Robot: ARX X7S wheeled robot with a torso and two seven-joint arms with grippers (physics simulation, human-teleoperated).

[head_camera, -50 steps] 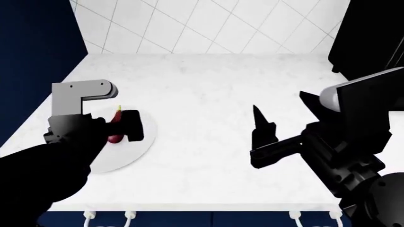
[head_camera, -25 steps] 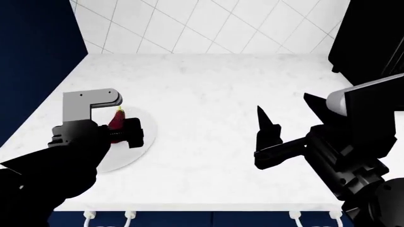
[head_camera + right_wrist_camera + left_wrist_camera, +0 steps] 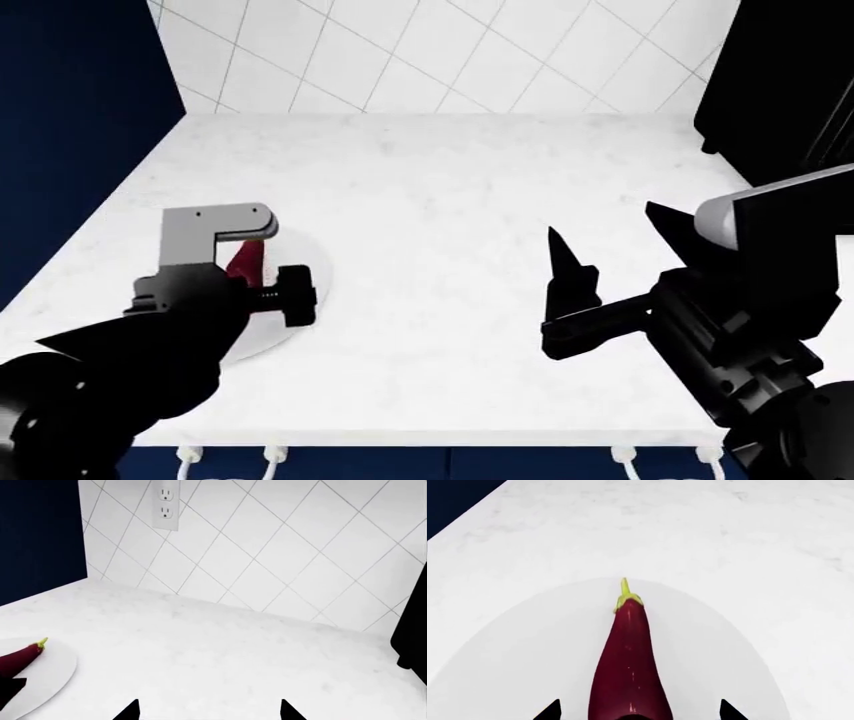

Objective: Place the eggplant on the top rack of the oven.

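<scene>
The purple eggplant [image 3: 627,665] with its yellow-green stem lies on a round white plate [image 3: 527,645] on the counter. My left gripper [image 3: 639,711] is open, one fingertip on either side of the eggplant's thick end, with a gap on both sides. From the head view the left gripper [image 3: 260,280] hangs over the plate [image 3: 304,252] and hides most of the eggplant [image 3: 244,258]. My right gripper [image 3: 611,245] is open and holds nothing above the counter's right half; its wrist view shows the eggplant [image 3: 21,656] far off. The oven and the top rack are out of view.
A white marble counter [image 3: 441,180] runs back to a tiled wall [image 3: 267,540] with a power outlet [image 3: 167,505]. A dark blue wall [image 3: 80,120] bounds the left side. A black appliance [image 3: 787,80] stands at the right rear.
My left gripper has moved right and slightly toward me over the plate, covering more of the eggplant. The right arm has barely shifted.
</scene>
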